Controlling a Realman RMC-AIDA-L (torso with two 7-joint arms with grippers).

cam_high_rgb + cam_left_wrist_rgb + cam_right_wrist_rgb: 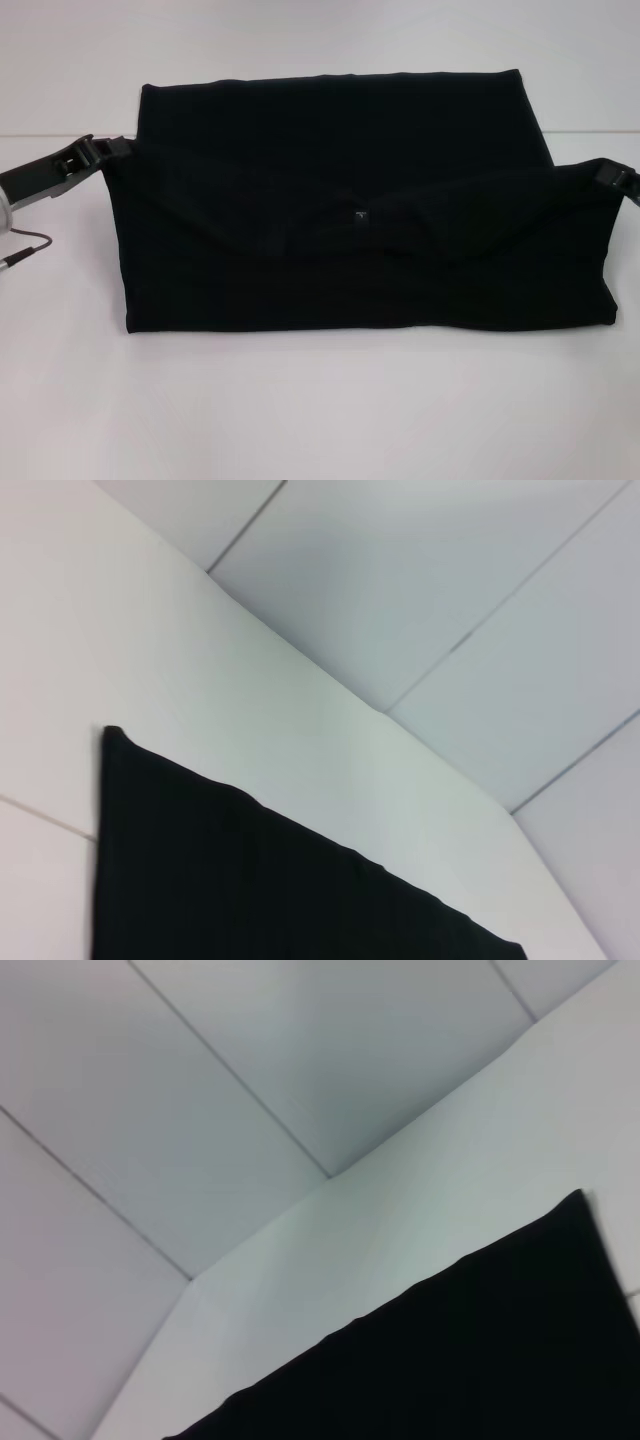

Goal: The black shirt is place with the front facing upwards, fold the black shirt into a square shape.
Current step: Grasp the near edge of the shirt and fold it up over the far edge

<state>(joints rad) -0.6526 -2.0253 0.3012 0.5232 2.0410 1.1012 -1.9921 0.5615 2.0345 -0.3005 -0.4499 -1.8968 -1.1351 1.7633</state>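
Note:
The black shirt (350,200) lies on the white table (320,420) as a wide rectangle, with one layer being folded over toward the far edge. A small neck label (360,214) shows at its middle. My left gripper (108,152) is at the shirt's left edge and my right gripper (610,175) at its right edge, each shut on a corner of the folded layer, which sags between them. The wrist views show only a stretch of the black shirt (250,880) (480,1340) against the table; no fingers appear there.
A thin cable (25,250) hangs from my left arm at the far left. Grey wall panels (450,570) rise behind the table's far edge. Bare white tabletop runs in front of the shirt.

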